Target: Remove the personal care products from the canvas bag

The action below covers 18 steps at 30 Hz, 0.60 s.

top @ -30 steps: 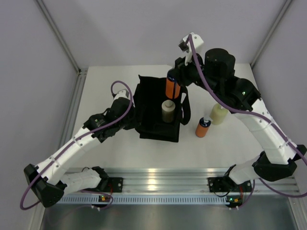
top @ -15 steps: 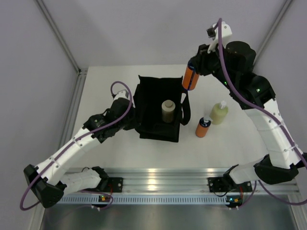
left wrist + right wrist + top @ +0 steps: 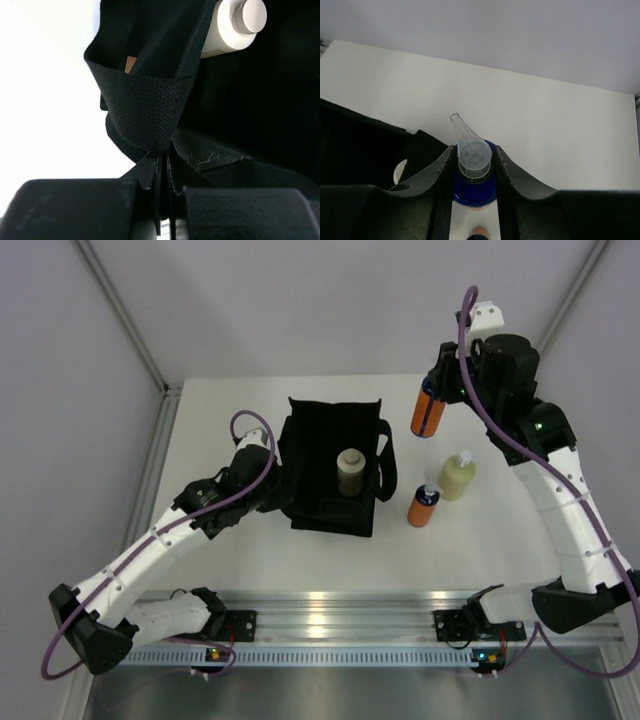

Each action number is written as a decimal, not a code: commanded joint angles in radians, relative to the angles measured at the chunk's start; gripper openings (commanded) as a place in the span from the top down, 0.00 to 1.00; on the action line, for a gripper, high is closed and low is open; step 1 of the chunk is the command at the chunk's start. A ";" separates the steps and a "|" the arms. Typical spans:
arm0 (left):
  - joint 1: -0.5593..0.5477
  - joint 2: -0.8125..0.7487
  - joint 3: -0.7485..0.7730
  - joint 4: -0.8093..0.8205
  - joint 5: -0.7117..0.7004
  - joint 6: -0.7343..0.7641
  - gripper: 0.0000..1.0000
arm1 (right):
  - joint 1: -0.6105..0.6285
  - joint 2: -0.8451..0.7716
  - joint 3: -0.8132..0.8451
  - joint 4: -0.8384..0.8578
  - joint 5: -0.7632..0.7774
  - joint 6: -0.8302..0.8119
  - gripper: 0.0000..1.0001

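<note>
Bottle (image 3: 428, 415), orange, clamped in right gripper (image 3: 473, 150) | left gripper (image 3: 163, 162), half hidden, pinches bag (image 3: 310, 440)

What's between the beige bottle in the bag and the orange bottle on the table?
Top view: the right wall of the bag and its strap handle, then bare table. Nothing else separates the beige bottle from the standing orange bottle.

The white table (image 3: 250, 550) is carrying the black canvas bag (image 3: 330, 518) near its centre; an orange bottle (image 3: 422, 508) is standing at the bag's three o'clock, a yellow-green bottle (image 3: 457, 478) just beside it at one o'clock.
</note>
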 commanded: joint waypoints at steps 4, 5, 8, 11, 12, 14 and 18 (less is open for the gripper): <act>0.000 -0.011 -0.006 0.023 0.004 -0.003 1.00 | -0.052 -0.075 -0.135 0.243 -0.048 -0.004 1.00; 0.000 -0.012 -0.006 0.023 0.003 -0.003 1.00 | -0.054 -0.080 -0.188 0.282 -0.047 -0.010 1.00; 0.000 -0.015 -0.006 0.022 0.001 -0.002 1.00 | -0.062 -0.115 -0.310 0.379 -0.056 -0.016 1.00; 0.000 -0.018 -0.008 0.023 0.001 -0.002 1.00 | -0.074 -0.146 -0.430 0.486 -0.071 -0.013 1.00; 0.000 -0.020 -0.008 0.025 0.001 -0.002 1.00 | -0.075 -0.153 -0.459 0.513 -0.070 -0.015 1.00; 0.000 -0.021 -0.011 0.023 0.002 -0.002 1.00 | -0.085 -0.169 -0.532 0.559 -0.091 -0.012 1.00; 0.000 -0.027 -0.014 0.023 0.001 -0.002 1.00 | -0.101 -0.202 -0.658 0.712 -0.154 -0.010 1.00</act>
